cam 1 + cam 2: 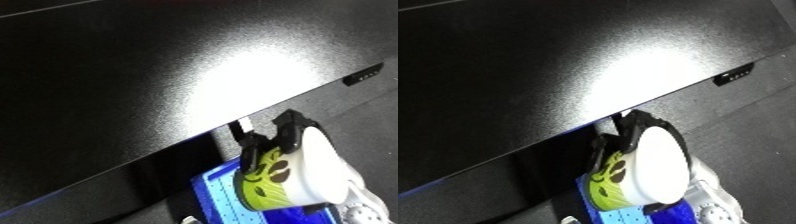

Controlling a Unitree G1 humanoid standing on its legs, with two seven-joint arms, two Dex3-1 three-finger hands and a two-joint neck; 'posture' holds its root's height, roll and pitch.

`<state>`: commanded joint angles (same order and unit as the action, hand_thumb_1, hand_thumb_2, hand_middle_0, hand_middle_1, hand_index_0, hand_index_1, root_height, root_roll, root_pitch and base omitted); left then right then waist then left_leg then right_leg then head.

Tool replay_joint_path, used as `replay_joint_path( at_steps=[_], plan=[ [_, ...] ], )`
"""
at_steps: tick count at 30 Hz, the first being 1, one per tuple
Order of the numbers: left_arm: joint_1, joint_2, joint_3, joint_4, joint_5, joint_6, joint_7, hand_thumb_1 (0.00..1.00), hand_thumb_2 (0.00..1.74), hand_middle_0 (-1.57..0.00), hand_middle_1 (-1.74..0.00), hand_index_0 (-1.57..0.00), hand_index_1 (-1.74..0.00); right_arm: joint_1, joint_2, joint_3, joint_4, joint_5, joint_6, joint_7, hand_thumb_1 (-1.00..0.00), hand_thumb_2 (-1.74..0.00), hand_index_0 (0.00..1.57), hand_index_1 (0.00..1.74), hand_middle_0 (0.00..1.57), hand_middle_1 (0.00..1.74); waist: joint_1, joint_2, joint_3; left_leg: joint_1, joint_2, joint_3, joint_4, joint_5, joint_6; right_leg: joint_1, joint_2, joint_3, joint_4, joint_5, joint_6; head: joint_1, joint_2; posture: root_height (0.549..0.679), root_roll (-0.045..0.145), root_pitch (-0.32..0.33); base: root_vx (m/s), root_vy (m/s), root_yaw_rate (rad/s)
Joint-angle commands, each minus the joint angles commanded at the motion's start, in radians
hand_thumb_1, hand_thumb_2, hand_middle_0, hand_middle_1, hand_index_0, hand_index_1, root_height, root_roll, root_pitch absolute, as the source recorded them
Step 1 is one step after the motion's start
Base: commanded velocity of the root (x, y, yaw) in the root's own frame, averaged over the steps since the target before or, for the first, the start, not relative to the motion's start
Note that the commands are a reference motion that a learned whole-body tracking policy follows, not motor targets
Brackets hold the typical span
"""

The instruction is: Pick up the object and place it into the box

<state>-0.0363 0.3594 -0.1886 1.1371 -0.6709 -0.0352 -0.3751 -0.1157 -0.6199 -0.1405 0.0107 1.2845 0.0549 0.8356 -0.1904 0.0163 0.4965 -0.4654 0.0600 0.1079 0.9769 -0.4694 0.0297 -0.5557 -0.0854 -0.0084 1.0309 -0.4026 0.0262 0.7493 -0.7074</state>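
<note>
The right hand [286, 134] is holding a cup [298, 172], its black fingers curling round the cup's rim and side. The cup is white with a yellow-green band carrying dark blotches, and it is lying tilted in the grip. It is hanging past the near edge of the black table [133, 75], just above the blue bin [222, 195], which is sitting below that edge. Glare is brightening the tabletop above the cup. The left hand is not showing.

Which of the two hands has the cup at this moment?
The right hand, black fingers curled round the white-and-green cup above the blue bin. No left hand shows.
</note>
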Motion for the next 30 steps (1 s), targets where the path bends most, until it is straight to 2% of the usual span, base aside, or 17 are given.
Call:
replay_joint_path(
  at_steps=[3,5,9,11,14,20,23,25,30],
  plan=[
    [0.002,0.006,0.004,-0.006,0.001,0.008,-0.01,0.0,0.0,0.0,0.0,0.0,0.0,0.046,-0.011,-0.013,0.109,-0.044,0.052,0.112,-1.0,-1.74,1.57,1.74,1.57,1.74,-0.006,0.007,0.003,0.002,-0.005,0.006,0.004,-0.009,0.0022,-0.003,0.0053,0.003,0.008,-0.006,-0.0025,0.038,-0.01,0.603,0.057,-0.019,0.005,0.034,-0.071],
    [0.0,0.009,0.005,0.0,0.003,0.007,-0.018,0.0,0.0,0.0,0.0,0.0,0.0,0.073,-0.012,-0.013,0.182,-0.057,0.076,0.151,-1.0,-1.74,1.57,1.74,1.57,1.74,-0.009,0.012,0.005,0.003,-0.009,0.008,0.005,-0.012,0.004,-0.005,0.0075,0.004,0.01,-0.01,-0.0041,0.051,-0.011,0.603,0.057,-0.02,0.005,0.02,-0.059],
    [-0.009,0.012,0.004,0.01,0.005,0.005,-0.025,0.0,0.0,0.0,0.0,0.0,0.0,0.113,0.001,0.0,0.335,-0.077,0.112,0.186,-1.0,-1.74,1.57,1.74,1.57,1.74,-0.014,0.021,0.01,0.001,-0.018,0.01,0.007,-0.014,0.0096,-0.012,0.0116,0.006,0.017,-0.014,-0.0075,0.066,-0.019,0.601,0.057,-0.019,-0.007,0.009,-0.053],
    [-0.017,0.015,0.005,0.01,0.006,0.011,-0.023,0.0,0.0,0.0,0.0,0.0,0.0,0.128,0.01,0.011,0.411,-0.112,0.14,0.175,-1.0,-1.74,1.57,1.74,1.57,1.74,-0.016,0.026,0.014,-0.005,-0.022,0.011,0.014,-0.016,0.011,-0.019,0.0121,0.006,0.021,-0.014,-0.0081,0.075,-0.019,0.6,0.057,-0.019,-0.031,0.002,-0.056],
    [-0.029,0.021,0.008,0.022,0.011,0.016,-0.025,0.0,0.0,0.0,0.0,0.0,0.0,0.141,0.014,0.037,0.535,-0.185,0.155,0.102,-1.0,-1.74,1.57,1.74,1.57,1.74,-0.016,0.033,0.02,-0.015,-0.026,0.012,0.028,-0.019,0.0135,-0.031,0.0125,0.006,0.029,-0.012,-0.0085,0.082,-0.023,0.598,0.058,-0.019,-0.033,-0.003,-0.085],
    [-0.052,0.025,-0.003,0.047,0.018,0.003,-0.033,0.0,0.0,0.0,0.0,0.0,0.0,0.069,-0.019,0.078,0.795,-0.289,0.049,-0.125,-1.0,-1.74,1.57,1.74,1.57,1.74,-0.003,0.042,0.023,-0.033,-0.031,0.01,0.042,-0.021,0.024,-0.046,0.018,0.002,0.031,-0.007,-0.0132,0.129,-0.035,0.597,0.056,-0.014,-0.027,-0.017,-0.062],
    [-0.069,0.022,-0.014,0.048,0.025,0.004,-0.031,0.0,0.0,0.0,0.0,0.0,0.0,-0.001,-0.042,0.087,0.926,-0.352,-0.007,-0.242,-0.85,-1.48,1.33,1.48,1.33,1.48,0.009,0.051,0.024,-0.04,-0.034,0.007,0.047,-0.021,0.029,-0.05,0.0189,0.001,0.031,-0.005,-0.017,0.146,-0.031,0.596,0.055,-0.012,-0.028,-0.028,0.012],
    [-0.079,0.02,-0.022,0.047,0.029,0.009,-0.027,0.0,0.0,0.0,0.0,0.0,0.0,-0.043,-0.049,0.098,0.985,-0.387,-0.028,-0.3,-0.75,-1.3,1.18,1.3,1.18,1.3,0.015,0.056,0.024,-0.044,-0.038,0.005,0.049,-0.021,0.0322,-0.053,0.0203,0.001,0.032,-0.004,-0.0203,0.161,-0.029,0.596,0.056,-0.01,-0.028,-0.024,0.038],
    [-0.101,0.012,-0.037,0.056,0.041,0.017,-0.023,0.0,0.0,0.0,0.0,0.0,0.0,-0.127,-0.049,0.122,1.06,-0.445,-0.03,-0.41,-0.5,-0.87,0.79,0.87,0.79,0.87,0.026,0.068,0.024,-0.053,-0.046,0.002,0.056,-0.018,0.0365,-0.06,0.0253,0.002,0.035,-0.006,-0.0309,0.186,-0.021,0.596,0.059,-0.007,-0.026,-0.02,0.048]
  ],
)
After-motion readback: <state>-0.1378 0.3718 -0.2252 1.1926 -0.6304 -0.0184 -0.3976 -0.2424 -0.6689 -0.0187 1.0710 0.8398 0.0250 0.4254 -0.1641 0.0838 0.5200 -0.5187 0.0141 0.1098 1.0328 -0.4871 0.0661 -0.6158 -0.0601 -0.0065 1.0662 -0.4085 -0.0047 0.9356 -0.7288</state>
